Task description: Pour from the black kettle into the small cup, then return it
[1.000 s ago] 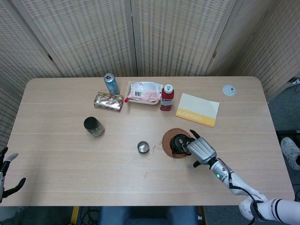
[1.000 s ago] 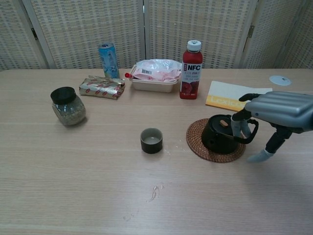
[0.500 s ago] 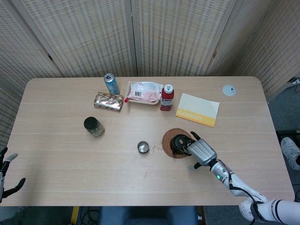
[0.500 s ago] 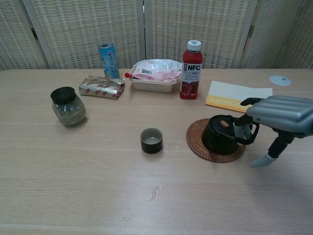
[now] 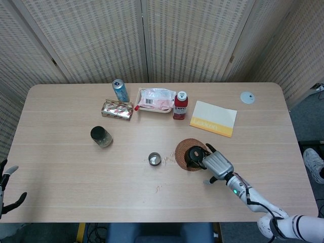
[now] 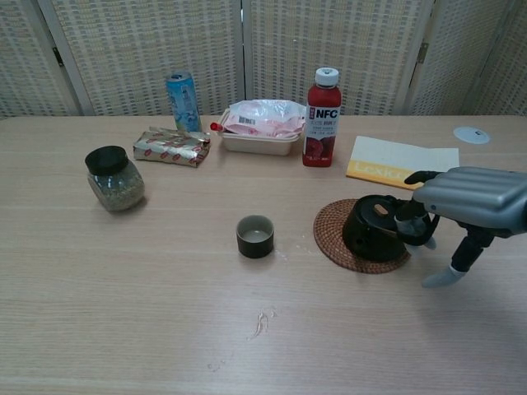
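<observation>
Bare table (image 6: pixel 165 271) around small cup (image 6: pixel 255 235)

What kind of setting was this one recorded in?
Probably a lab or office corner staged for tabletop trials: woven folding screens enclose a plain wooden table set with assorted groceries, and cables lie on the floor.

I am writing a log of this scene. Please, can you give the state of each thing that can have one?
black kettle: tilted on the woven mat, handle held by right hand
small cup: upright, open, apart from the kettle
left hand: at the table edge, fingers apart, holding nothing
red bottle: upright, capped
blue can: upright
glass jar: upright, lid on
</observation>
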Controlling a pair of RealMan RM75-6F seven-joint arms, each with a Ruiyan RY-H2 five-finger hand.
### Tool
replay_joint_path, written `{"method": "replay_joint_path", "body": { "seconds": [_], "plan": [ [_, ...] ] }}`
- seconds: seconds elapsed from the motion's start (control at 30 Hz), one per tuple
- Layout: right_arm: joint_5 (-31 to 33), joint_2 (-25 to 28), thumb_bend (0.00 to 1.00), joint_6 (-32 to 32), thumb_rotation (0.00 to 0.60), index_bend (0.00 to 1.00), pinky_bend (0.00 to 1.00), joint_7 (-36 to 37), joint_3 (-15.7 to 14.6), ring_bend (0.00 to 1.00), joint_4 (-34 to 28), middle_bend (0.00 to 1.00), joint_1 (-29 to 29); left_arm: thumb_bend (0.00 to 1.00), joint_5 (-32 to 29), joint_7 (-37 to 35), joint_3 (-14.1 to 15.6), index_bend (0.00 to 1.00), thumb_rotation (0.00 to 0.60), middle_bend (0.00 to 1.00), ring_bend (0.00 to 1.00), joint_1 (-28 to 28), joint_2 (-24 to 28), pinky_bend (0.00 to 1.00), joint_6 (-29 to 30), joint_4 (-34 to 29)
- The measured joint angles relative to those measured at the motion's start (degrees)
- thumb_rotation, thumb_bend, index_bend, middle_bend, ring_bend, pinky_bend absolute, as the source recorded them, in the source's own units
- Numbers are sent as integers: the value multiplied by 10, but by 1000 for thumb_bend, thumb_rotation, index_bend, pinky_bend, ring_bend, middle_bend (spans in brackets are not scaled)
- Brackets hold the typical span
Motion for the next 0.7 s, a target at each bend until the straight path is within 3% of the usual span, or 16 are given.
{"method": "replay_joint_path", "body": {
  "seconds": [0.5,0.7],
  "plan": [
    [7,-2,0,-9,416,519,0,-11,-11,397,3,555,1,251,-1,-3,0,170,600,3,62,-1,-2,0,-3,4],
    [8,-6,0,-8,450,579,0,-8,-9,473,6,606,2,250,-2,-3,0,170,600,3,63,0,-2,0,-3,4]
  ]
}}
